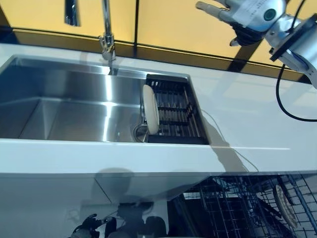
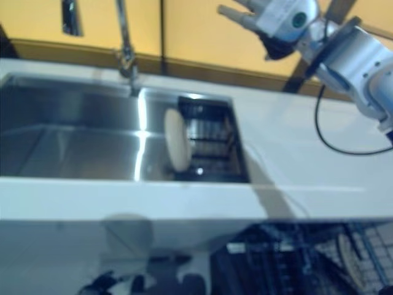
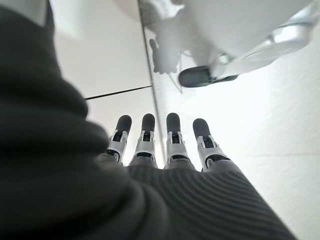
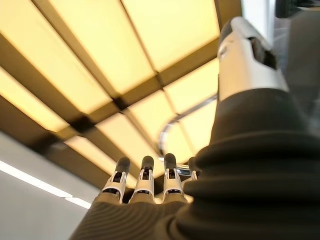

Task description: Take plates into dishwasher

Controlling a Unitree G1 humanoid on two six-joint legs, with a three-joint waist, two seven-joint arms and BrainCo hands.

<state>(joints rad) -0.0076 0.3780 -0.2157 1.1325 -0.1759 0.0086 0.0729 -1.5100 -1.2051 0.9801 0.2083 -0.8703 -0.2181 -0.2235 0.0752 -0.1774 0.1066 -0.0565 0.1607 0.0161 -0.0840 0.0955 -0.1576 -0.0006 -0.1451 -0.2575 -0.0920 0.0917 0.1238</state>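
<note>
A cream plate [image 1: 150, 109] stands on edge at the left end of a black dish rack [image 1: 177, 115] in the right part of the steel sink [image 1: 64, 99]. Another plate [image 1: 286, 204] stands in the wire dishwasher basket [image 1: 233, 203] below the counter at lower right. My right hand [image 1: 245, 17] is raised high over the back of the counter, to the right of and above the rack, fingers [image 4: 145, 175] straight and empty. My left hand [image 3: 172, 137] hangs low, fingers straight, holding nothing.
A tall faucet [image 1: 106, 39] stands behind the sink. The white counter [image 1: 247, 109] runs to the right of the sink and along its front. A yellow panelled wall lies behind.
</note>
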